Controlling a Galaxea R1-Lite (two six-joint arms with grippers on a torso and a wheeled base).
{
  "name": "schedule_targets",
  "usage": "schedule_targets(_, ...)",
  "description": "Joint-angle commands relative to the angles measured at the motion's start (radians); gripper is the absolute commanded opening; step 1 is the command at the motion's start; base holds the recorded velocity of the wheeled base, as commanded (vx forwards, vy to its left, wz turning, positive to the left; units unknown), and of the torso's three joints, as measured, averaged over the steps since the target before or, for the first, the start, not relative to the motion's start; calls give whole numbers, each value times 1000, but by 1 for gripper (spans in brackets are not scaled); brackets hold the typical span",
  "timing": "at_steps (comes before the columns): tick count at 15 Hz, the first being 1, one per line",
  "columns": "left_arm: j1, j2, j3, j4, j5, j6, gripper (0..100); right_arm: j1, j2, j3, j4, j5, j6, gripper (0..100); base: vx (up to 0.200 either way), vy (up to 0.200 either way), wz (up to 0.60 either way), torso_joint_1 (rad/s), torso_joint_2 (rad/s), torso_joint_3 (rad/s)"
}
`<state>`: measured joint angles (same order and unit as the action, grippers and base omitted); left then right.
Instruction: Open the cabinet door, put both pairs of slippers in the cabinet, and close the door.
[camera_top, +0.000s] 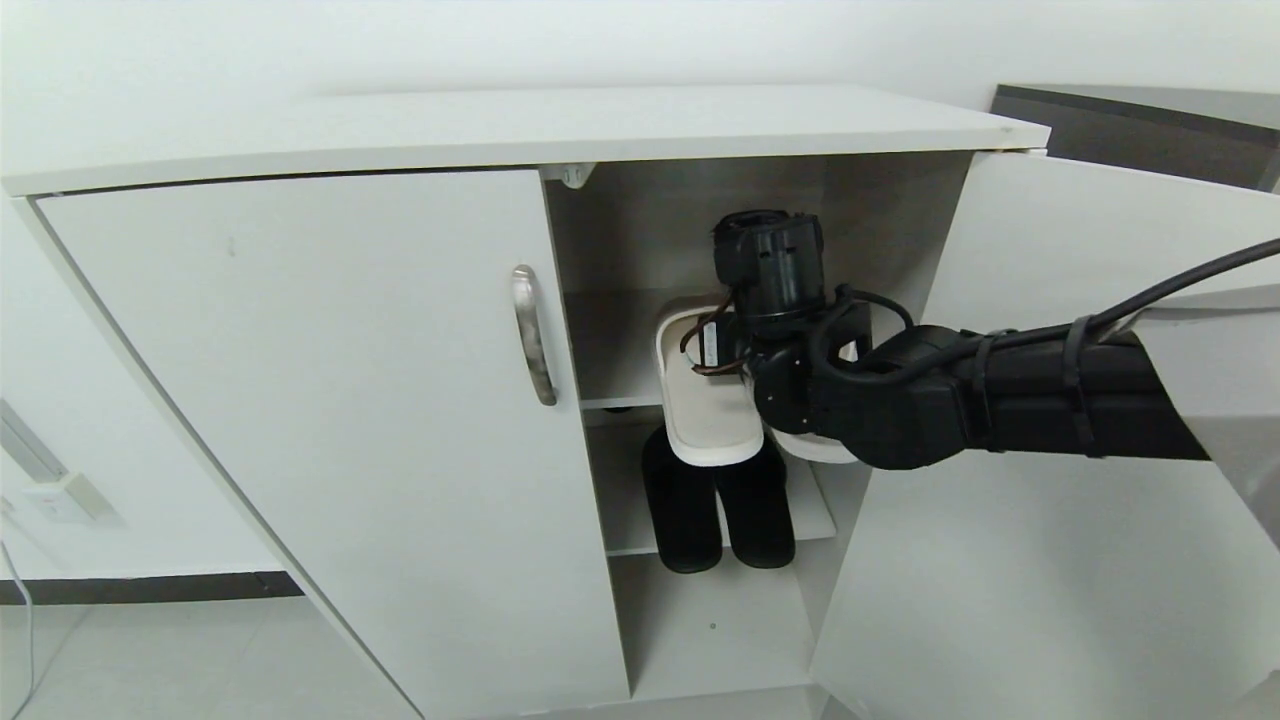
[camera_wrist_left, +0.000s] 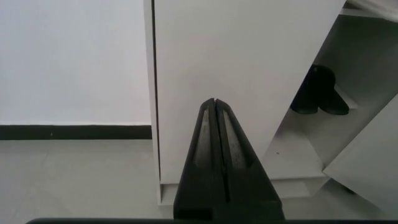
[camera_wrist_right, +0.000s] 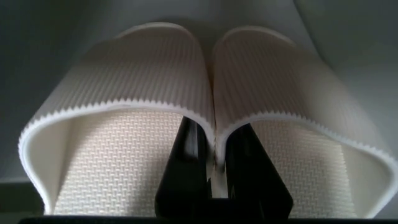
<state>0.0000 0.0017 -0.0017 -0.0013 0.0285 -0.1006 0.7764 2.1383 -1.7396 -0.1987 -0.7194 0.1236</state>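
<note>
The white cabinet (camera_top: 500, 130) has its right door (camera_top: 1000, 520) swung open and its left door (camera_top: 320, 400) closed. A pair of white slippers (camera_top: 705, 425) lies on the upper shelf, heels sticking out over the shelf's front edge. My right gripper (camera_wrist_right: 214, 158) is shut on the white slippers (camera_wrist_right: 155, 68), pinching their inner straps together. On the shelf below stands a pair of black slippers (camera_top: 720, 510), side by side. My left gripper (camera_wrist_left: 214, 106) is shut and holds nothing, low in front of the closed left door, with the black slippers (camera_wrist_left: 320, 93) off to one side.
A metal handle (camera_top: 533, 335) runs down the left door's edge. The bottom compartment (camera_top: 715, 620) holds nothing. Grey floor (camera_wrist_left: 74, 180) and a white wall with a dark skirting (camera_top: 150, 585) lie left of the cabinet. The open door stands close along my right arm.
</note>
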Motion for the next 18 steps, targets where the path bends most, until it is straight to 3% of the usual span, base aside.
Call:
schedule_targets(1, 0, 0, 0, 0, 1, -1, 0, -17, 20, -54, 2, 12, -22, 0, 0, 0, 0, 0, 0, 0)
schedule_targets(6, 0, 0, 0, 0, 1, -1, 0, -35, 57, -167, 78, 23, -25, 0, 0, 0, 0, 0, 0, 0)
schedule_targets(18, 0, 0, 0, 0, 1, -2, 0, -35, 86, -172, 79, 44, -15, 0, 0, 0, 0, 0, 0, 0)
